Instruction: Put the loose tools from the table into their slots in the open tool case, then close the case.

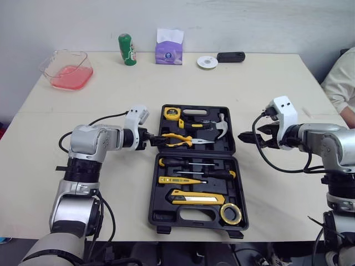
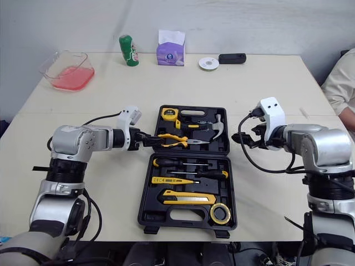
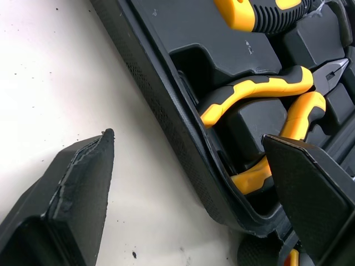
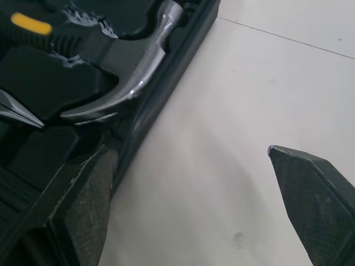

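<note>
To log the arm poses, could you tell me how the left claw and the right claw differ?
The left claw straddles the left wall of the case, by the pliers; the right claw hovers just outside its right wall, near the hammer. Both are open.

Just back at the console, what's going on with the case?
The black plastic tool case lies open on the table, tools seated inside. The left gripper, jaws open, straddles its left edge by the yellow-handled pliers; the right gripper, jaws open, sits at its right edge near the steel hammer. Neither holds anything.
</note>
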Controlling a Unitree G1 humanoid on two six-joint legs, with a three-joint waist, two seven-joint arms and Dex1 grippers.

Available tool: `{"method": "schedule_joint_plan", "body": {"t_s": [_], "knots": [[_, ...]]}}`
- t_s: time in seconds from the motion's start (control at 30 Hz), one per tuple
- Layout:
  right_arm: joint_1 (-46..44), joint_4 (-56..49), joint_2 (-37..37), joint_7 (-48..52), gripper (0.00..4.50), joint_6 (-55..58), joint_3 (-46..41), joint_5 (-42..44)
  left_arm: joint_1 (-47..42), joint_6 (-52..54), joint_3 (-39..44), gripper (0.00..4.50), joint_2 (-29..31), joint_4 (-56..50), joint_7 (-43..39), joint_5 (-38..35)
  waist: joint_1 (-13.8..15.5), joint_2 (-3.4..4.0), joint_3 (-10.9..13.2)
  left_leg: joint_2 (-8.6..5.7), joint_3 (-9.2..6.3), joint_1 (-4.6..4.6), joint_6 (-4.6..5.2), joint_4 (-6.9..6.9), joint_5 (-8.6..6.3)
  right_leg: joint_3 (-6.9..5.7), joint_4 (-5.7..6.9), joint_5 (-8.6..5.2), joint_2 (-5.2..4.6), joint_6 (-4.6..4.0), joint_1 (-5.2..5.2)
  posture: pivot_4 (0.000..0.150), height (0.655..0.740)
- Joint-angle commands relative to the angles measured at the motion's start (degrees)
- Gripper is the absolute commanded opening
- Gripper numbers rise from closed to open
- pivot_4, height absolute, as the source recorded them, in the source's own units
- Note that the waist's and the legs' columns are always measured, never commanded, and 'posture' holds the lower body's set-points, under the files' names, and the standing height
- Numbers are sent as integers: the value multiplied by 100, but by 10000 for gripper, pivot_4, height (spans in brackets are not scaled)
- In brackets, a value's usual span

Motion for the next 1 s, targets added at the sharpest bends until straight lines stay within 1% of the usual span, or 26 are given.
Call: {"method": "schedule_joint_plan", "body": {"t_s": [0.03, 0.27, 0.37, 0.47, 0.5, 0.6, 0.67, 0.7, 0.73, 0.77, 0.8, 0.83, 0.87, 1.0], "knots": [[-175, -106, 168, -128, 44872, 281, -210, 199, -143, 12, 123, 45000, 62, 40, 70, -10, 5, 0, 0, 0, 1, 0, 0, 0, 0, 0, 0, 0, 0, 0, -1, 1500, 7244], [-97, 106, 608, -471, 44872, 162, 26, 34, -115, -23, 13, 45000, 34, 44, 115, 29, 6, 0, 0, -1, 0, -4, 1, 0, 0, -1, 5, 0, -2, 0, -1, 1500, 7244], [-111, 315, 614, -572, 44872, -32, 119, -121, -62, -90, -42, 45000, 33, -29, 125, 42, 5, 0, 0, -2, 1, -4, 1, 0, 0, 0, 5, 0, -2, 0, -3, 1500, 7244], [-76, 394, 615, -602, 45000, -56, 188, -160, -53, -47, 0, 37110, -6, -43, 165, 0, 6, 0, 0, -1, 1, -5, 1, 0, 0, -1, 8, 0, -1, 0, -3, 1500, 7244], [-45, 407, 627, -608, 45000, -80, 219, -175, -34, -37, -8, 32221, -11, -81, 174, -12, 6, 0, 0, -1, 1, -8, 1, 0, 0, -1, 14, 0, -2, 0, -6, 1500, 7244], [131, 393, 636, -587, 36193, -149, 415, -231, 15, 27, -19, 18377, -43, -193, 212, -51, -3, 0, 0, -1, 0, -16, 1, 0, 0, -2, 14, 0, 0, 0, -12, 1500, 7244], [242, 397, 652, -578, 26483, -184, 561, -271, 53, 75, -13, 8832, -71, -260, 240, -78, 4, 1, -4, 0, -2, -14, 1, 1, 0, -4, 14, 0, 1, 1, -9, 1500, 7244], [269, 401, 668, -585, 20982, -202, 588, -281, 73, 105, -16, 5219, -79, -298, 244, -103, 4, -3, -7, 0, -2, -8, 1, 1, 0, -3, 12, 0, 0, 0, -3, 1500, 7244], [284, 401, 675, -591, 16240, -219, 603, -284, 87, 126, -17, 3075, -82, -325, 249, -122, 3, -6, -8, -1, -1, 0, 1, 2, 0, -2, 2, 0, -1, 0, 3, 1500, 7244], [279, 410, 685, -604, 11577, -235, 603, -282, 103, 163, -14, 2270, -107, -359, 266, -152, 2, -10, -11, -1, 0, 6, 1, 2, 0, 0, -3, 0, -2, 0, 7, 1500, 7244], [255, 425, 713, -632, 5743, -222, 568, -268, 132, 207, -18, 2200, -140, -411, 282, -185, 2, -12, -14, 0, 1, 13, 1, 2, -1, 1, -2, 0, -2, 0, 12, 1500, 7244], [228, 437, 741, -659, 1967, -201, 527, -249, 167, 241, -35, 2198, -166, -469, 287, -213, 2, -20, -24, 0, 1, 16, 0, 0, -1, 3, -2, 0, -3, 0, 14, 1500, 7244], [200, 443, 764, -680, 0, -179, 487, -229, 216, 278, -60, 2193, -195, -553, 292, -241, 2, -24, -27, 1, 1, 20, -1, -1, -2, 4, -2, 0, -3, 0, 17, 1500, 7244], [170, 414, 770, -724, 0, -160, 450, -213, 340, 349, -79, 2132, -289, -773, 360, -272, 25, -36, -35, -3, -1, 22, -1, 0, -2, 2, -4, 0, -13, 0, 22, 1500, 7244]]}}
